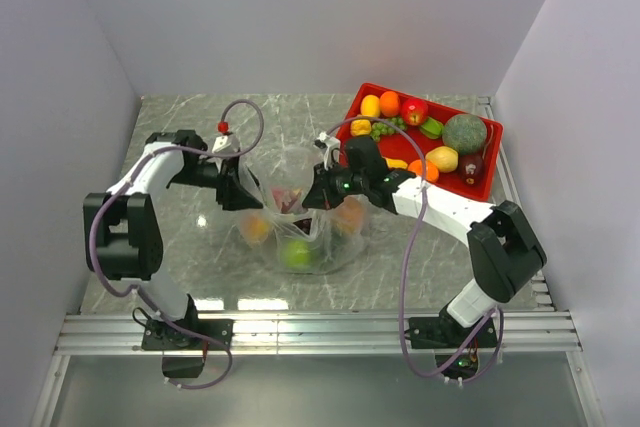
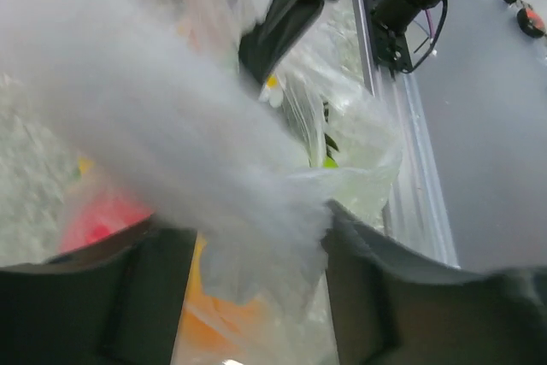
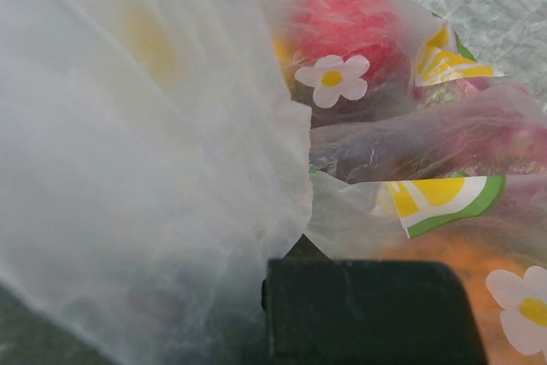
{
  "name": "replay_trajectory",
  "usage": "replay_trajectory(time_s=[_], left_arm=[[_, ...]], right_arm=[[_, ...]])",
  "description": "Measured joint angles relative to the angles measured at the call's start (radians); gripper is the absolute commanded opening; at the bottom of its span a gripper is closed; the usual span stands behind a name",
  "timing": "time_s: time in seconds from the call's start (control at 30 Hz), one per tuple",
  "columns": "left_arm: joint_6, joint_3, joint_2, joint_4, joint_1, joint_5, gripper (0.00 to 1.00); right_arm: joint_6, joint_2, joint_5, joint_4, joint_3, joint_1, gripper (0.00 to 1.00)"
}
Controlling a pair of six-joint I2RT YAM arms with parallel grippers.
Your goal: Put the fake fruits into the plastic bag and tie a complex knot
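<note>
While the plastic bag [image 1: 300, 232] sat on the table [image 1: 180, 117] mid-way between both arms, its top film was drawn up toward the two wrists, left side to the left arm [image 1: 165, 162], right side to the right arm [image 1: 440, 205]. Left fingers [image 2: 154, 297] stood well open and closing, with a bunch of whitish bag film between them, not yet holding the bag. Only one dark right finger [image 3: 367, 314] showed in the right wrist view, with film draped over and beside it; couldn't tell if it gripped. Some fake fruits were inside the bag: an orange one [image 1: 255, 230] on the left, a green one [image 1: 297, 254] low in the middle, another orange [image 1: 349, 215] on the right, and a red one [image 3: 350, 19] behind film printed with daisies and lemon slices. More fruits lay in the red tray [image 1: 492, 162] at the far right, well apart from the bag, including a big green one [image 1: 465, 132] and a red apple [image 1: 414, 110].
</note>
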Motion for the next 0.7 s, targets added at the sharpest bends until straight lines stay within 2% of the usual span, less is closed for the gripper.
replay_trajectory(time_s=[0.03,0.1,0.13,0.2,0.33,0.43,0.57,0.7], left_arm=[[0.023,0.023,0.013,-0.015,-0.005,0.005,0.46],[0.066,0.056,0.021,-0.043,-0.016,0.013,0.34],[0.089,0.070,0.017,-0.059,-0.023,0.014,0.18],[0.082,0.082,0.008,-0.067,-0.034,0.012,0.03],[-0.026,0.101,-0.007,-0.018,-0.068,-0.028,0.01],[-0.204,0.088,-0.049,0.106,-0.093,-0.090,0.01],[-0.511,-0.025,-0.217,0.357,-0.125,-0.222,0.00],[-0.649,-0.058,-0.360,0.469,-0.220,-0.349,0.01]], right_arm=[[-0.008,0.004,0.000,-0.011,0.008,0.000,0.00],[-0.023,0.014,0.002,-0.043,0.030,0.000,0.00],[-0.031,0.018,0.004,-0.058,0.042,0.000,0.00],[-0.045,0.024,0.009,-0.083,0.061,-0.001,0.00],[-0.064,0.025,0.036,-0.126,0.084,-0.001,0.00],[-0.065,0.026,0.068,-0.168,0.107,0.000,0.00],[-0.068,0.043,0.107,-0.225,0.158,0.000,0.00],[-0.090,0.079,0.141,-0.302,0.214,0.005,0.00]])
